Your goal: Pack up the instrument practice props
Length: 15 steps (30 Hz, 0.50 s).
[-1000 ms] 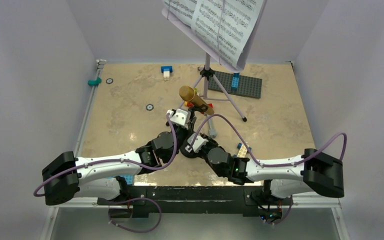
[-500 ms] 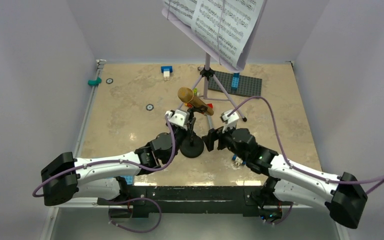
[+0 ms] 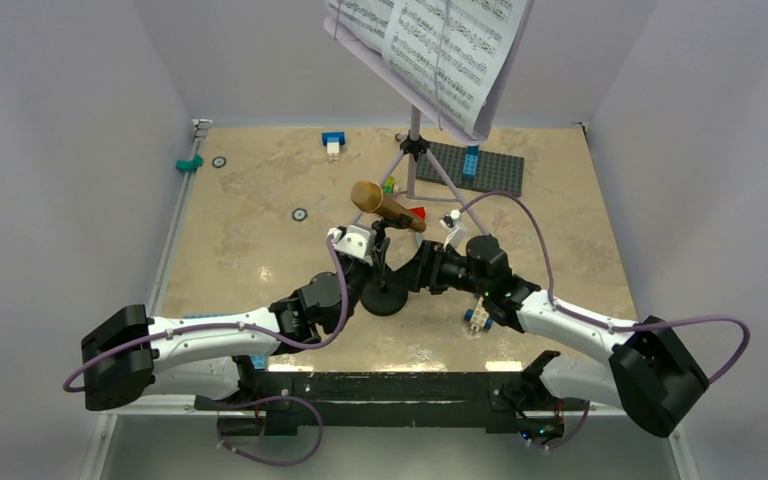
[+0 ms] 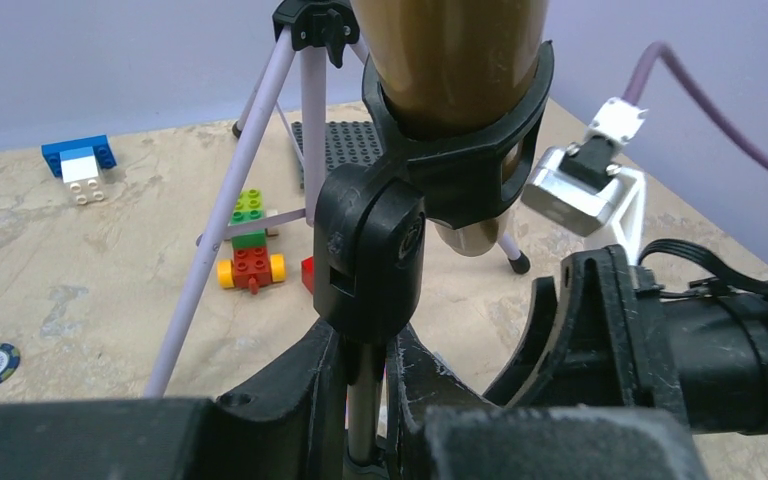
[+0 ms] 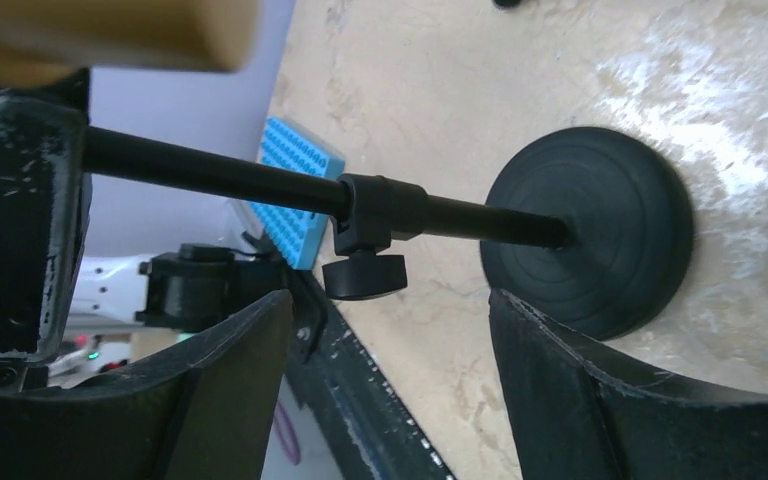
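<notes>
A gold microphone [image 3: 384, 204] sits in the black clip of a small black mic stand, whose round base [image 3: 385, 298] rests on the table. My left gripper [image 4: 370, 372] is shut on the stand's thin pole [image 4: 364, 395], just under the clip joint. From the right, my right gripper [image 3: 418, 274] stands open beside the pole [image 5: 250, 178], with the base [image 5: 600, 240] just past one finger and nothing between its fingers [image 5: 560, 390]. Behind stands the lavender tripod music stand [image 3: 415, 145], with white sheet-music pages [image 3: 430, 45] on its desk.
A dark grey baseplate [image 3: 482, 168] with a blue brick lies behind the tripod. Small bricks sit at the back [image 3: 333, 143], by the tripod legs [image 4: 250, 268] and under my right forearm [image 3: 477, 320]. Two round tokens [image 3: 300, 214] and a teal piece [image 3: 190, 163] lie to the left.
My right gripper has opened, swung out to the right and come back in toward the stand's pole. The left gripper still holds the pole; the microphone has shifted slightly left.
</notes>
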### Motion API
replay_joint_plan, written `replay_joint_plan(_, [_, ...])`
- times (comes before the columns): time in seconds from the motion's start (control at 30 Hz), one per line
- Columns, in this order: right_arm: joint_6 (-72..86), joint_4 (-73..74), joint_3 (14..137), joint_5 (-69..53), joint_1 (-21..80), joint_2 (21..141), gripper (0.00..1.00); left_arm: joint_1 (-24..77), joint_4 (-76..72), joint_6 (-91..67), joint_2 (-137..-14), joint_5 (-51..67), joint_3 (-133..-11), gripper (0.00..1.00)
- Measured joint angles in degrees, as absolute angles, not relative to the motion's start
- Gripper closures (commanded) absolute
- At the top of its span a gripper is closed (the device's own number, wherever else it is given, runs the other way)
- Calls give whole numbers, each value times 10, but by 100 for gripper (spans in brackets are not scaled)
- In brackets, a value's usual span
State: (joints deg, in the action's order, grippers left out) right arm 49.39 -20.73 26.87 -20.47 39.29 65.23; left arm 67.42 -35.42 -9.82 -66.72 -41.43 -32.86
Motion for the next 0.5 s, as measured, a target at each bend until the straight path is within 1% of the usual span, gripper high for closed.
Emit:
replay_joint_plan(0.07, [521, -233, 263, -227, 384, 673, 31, 676, -355, -98, -666, -416, -327, 100])
replay_joint_plan(0.23, [581, -303, 255, -275, 362, 724, 46, 677, -356, -98, -663, -419, -324, 100])
replay_joint_plan(0.4, [628, -371, 255, -313, 357, 765, 55, 680, -358, -97, -663, -422, -323, 100])
replay_joint_plan(0.5, [649, -404, 255, -328, 356, 784, 63, 681, -360, -97, -663, -423, -322, 100])
